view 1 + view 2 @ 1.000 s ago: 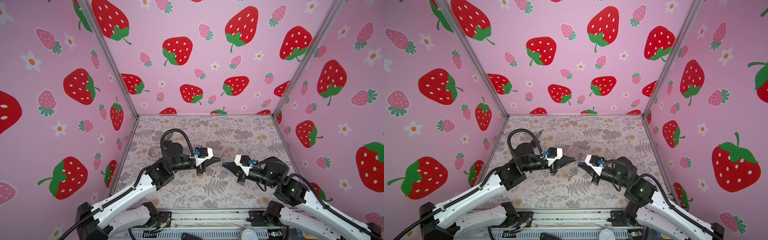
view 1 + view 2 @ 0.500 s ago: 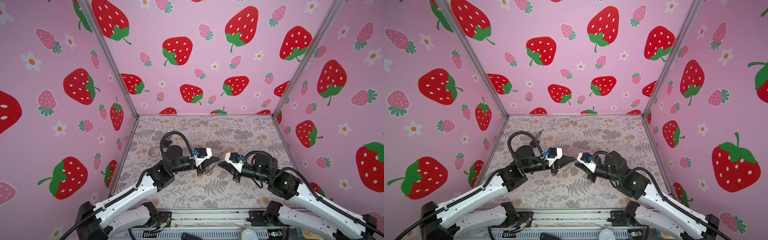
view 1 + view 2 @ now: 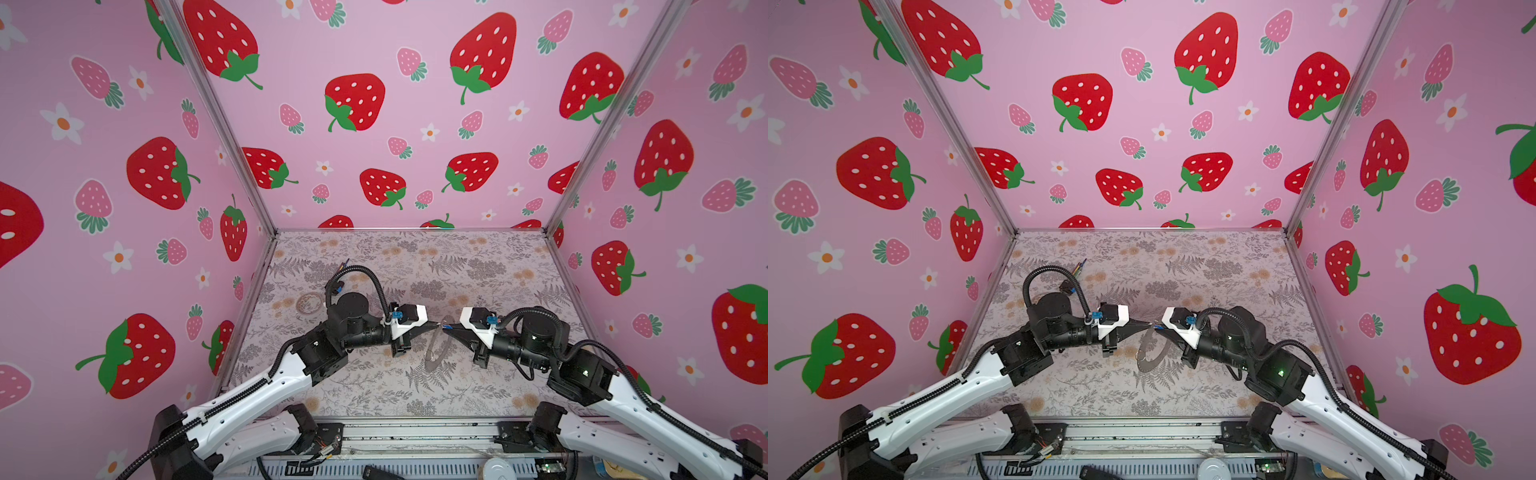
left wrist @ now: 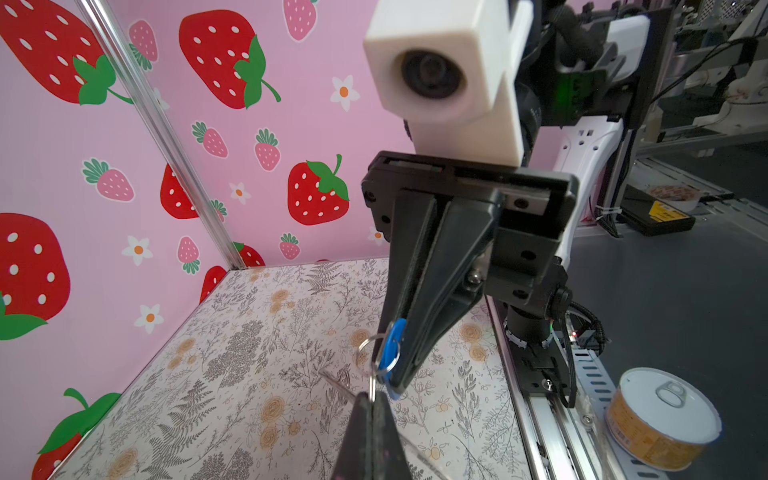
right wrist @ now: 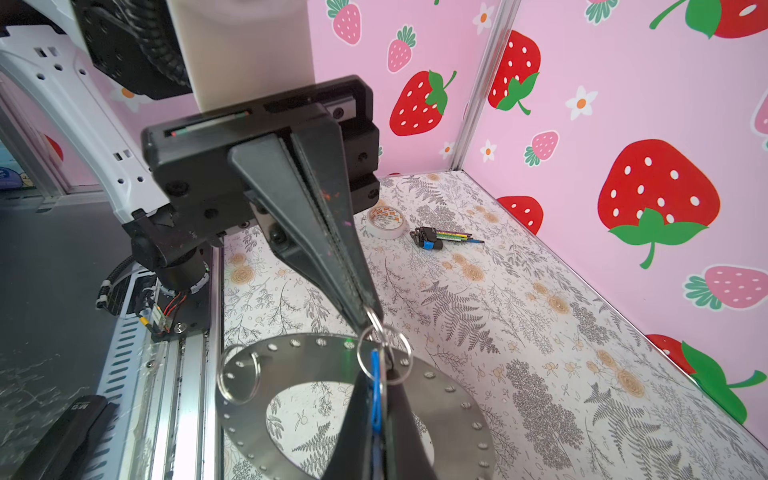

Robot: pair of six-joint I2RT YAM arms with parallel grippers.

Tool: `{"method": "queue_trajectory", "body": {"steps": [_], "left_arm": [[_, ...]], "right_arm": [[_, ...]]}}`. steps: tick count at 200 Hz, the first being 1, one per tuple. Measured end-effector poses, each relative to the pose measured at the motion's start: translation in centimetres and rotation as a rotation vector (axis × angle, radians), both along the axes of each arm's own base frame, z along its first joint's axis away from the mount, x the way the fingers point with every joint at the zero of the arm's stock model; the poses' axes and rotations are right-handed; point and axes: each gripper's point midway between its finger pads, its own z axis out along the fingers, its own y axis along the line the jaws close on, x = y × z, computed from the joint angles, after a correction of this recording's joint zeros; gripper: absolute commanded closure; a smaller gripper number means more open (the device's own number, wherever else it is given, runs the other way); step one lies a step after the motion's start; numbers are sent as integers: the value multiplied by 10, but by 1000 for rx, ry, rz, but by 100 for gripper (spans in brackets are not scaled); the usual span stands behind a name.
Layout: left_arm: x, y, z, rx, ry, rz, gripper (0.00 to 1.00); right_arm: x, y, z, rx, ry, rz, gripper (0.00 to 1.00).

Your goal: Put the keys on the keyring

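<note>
Left pincer [image 5: 369, 312] was clamped shut on a small wire ring on the keyring [image 5: 299, 365], which hung below its tip. Facing it, tip to tip, my right pincer [image 4: 395, 384] pinched the keys [image 4: 392, 345]. I judged a slight misalignment could twist the keyring loose and drop it.

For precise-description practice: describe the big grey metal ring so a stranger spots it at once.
Over the floral mat, find where the left gripper and right gripper meet tip to tip. The keyring is right at those tips. It is a flat grey metal washer shape with small holes round its rim, wider than the pale tape roll near the wall.
</note>
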Motion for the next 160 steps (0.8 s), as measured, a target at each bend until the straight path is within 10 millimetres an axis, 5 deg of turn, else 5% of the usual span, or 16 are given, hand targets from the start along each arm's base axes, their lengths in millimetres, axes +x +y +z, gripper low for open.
{"method": "queue_trajectory", "body": {"steps": [116,134,160], "left_arm": [[11,5,-27,150,-8,71,100],[18,8,-36,174,6,98,74],[34,19,-53,204,44,172,59]], "right_arm": [[17,-2,-20,-152,-45,-63,100],[23,2,-30,-194,-48,-71,100],[33,12,-51,-267,-43,-74,100]]}}
